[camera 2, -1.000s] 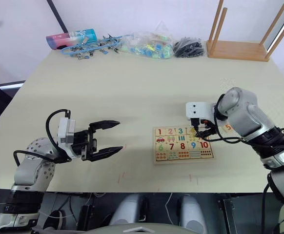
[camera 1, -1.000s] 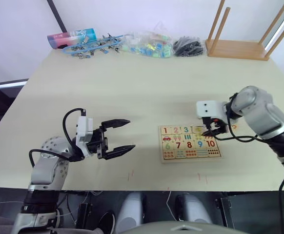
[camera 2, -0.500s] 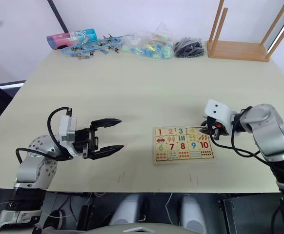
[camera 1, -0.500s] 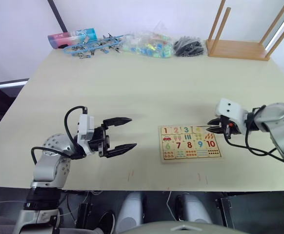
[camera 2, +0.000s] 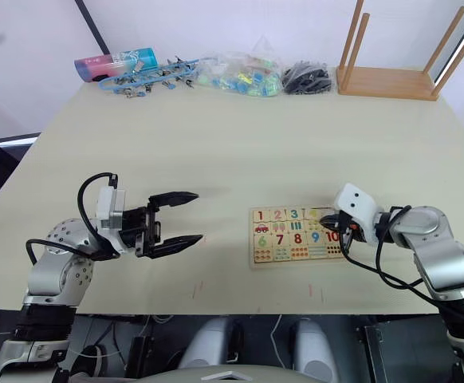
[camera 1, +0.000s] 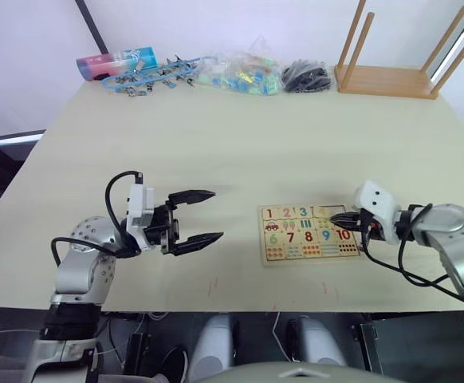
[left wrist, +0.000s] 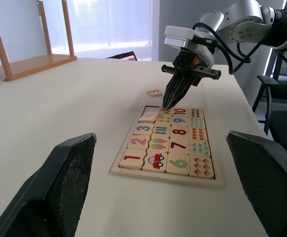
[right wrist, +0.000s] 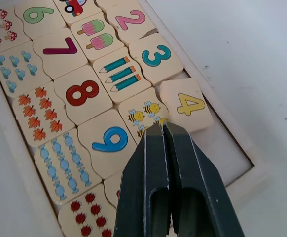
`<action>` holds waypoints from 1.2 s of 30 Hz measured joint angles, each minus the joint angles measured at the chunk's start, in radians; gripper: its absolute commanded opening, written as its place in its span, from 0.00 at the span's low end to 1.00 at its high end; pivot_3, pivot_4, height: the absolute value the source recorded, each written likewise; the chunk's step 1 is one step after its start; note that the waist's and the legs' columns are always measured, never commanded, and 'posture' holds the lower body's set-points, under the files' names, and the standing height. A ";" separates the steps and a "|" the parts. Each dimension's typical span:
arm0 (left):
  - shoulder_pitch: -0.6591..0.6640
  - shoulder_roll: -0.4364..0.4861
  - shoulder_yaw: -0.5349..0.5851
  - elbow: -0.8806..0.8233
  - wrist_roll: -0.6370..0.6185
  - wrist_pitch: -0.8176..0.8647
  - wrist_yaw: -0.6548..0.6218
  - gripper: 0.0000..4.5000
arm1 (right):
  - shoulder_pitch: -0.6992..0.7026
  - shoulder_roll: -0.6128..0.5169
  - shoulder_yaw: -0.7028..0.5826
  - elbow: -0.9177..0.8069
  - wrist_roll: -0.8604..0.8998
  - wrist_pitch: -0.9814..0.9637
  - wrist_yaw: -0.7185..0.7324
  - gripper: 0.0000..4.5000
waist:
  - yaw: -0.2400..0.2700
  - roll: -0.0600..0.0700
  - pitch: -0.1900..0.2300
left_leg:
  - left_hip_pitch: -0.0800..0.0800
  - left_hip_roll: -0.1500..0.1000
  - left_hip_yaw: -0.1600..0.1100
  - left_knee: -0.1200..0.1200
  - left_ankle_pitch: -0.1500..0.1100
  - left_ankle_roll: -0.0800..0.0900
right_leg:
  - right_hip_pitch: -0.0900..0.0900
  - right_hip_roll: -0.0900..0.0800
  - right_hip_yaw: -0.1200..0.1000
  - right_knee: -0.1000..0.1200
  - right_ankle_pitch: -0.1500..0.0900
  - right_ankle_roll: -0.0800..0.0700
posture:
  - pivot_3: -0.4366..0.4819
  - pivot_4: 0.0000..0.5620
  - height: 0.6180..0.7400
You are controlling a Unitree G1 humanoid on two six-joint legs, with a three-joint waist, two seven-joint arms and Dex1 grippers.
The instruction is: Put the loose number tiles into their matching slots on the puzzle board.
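The puzzle board (camera 1: 310, 234) lies on the table in front of my right arm. Tiles 1, 2 (right wrist: 130, 19) and 3 (right wrist: 157, 55) sit in the upper row. The yellow 4 tile (right wrist: 187, 105) rests askew in its slot, turned and partly riding on its neighbours. Beside it the end slot (right wrist: 226, 148) is bare. The red 5 tile (left wrist: 154, 92) lies loose on the table just beyond the board. My right gripper (right wrist: 161, 128) is shut and empty, its tips low over the bee picture next to the 4. My left gripper (camera 1: 216, 215) hangs open left of the board, holding nothing.
An upturned wooden stool (camera 1: 391, 76) stands at the far right corner. Along the far edge lie a colourful tube (camera 1: 116, 62), blue clips (camera 1: 156, 76), a bag of small toys (camera 1: 244, 73) and a black bundle (camera 1: 306, 76).
My right gripper has shut, drawn back to the right from the board's upper row, and stayed low with its tips pointing at the 4 tile. The left arm has barely moved.
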 measured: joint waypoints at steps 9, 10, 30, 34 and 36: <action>0.001 -0.011 -0.004 0.002 0.005 0.006 0.014 1.00 | -0.028 0.009 0.053 0.053 -0.004 -0.039 -0.011 0.01 | 0.002 0.000 0.000 | 0.000 0.000 0.000 0.000 0.000 0.000 | 0.000 0.000 0.000 0.000 0.000 0.000 | 0.48 0.27 0.98; 0.001 -0.012 -0.006 0.002 0.005 0.007 0.015 1.00 | -0.030 0.008 0.056 0.053 -0.006 -0.041 -0.011 0.01 | 0.001 0.000 0.000 | 0.000 0.000 0.000 0.000 0.000 0.000 | 0.000 0.000 0.000 0.000 0.000 0.000 | 0.48 0.27 0.98; 0.001 -0.017 -0.018 0.002 0.011 0.010 0.015 1.00 | -0.050 -0.003 0.070 0.090 -0.016 -0.081 -0.003 0.01 | 0.001 0.000 0.000 | 0.000 0.000 0.000 0.000 0.000 0.000 | 0.000 0.000 0.000 0.000 0.000 0.000 | 0.48 0.27 0.98; 0.001 -0.017 -0.018 0.002 0.011 0.010 0.015 1.00 | -0.050 -0.006 0.071 0.090 -0.016 -0.083 -0.001 0.01 | 0.001 0.000 0.000 | 0.000 0.000 0.000 0.000 0.000 0.000 | 0.000 0.000 0.000 0.000 0.000 0.000 | 0.48 0.27 0.98; 0.001 -0.018 -0.018 0.002 0.011 0.010 0.015 1.00 | -0.051 -0.007 0.071 0.092 -0.016 -0.084 -0.001 0.01 | 0.001 0.000 0.000 | 0.000 0.000 0.000 0.000 0.000 0.000 | 0.000 0.000 0.000 0.000 0.000 0.000 | 0.48 0.27 0.98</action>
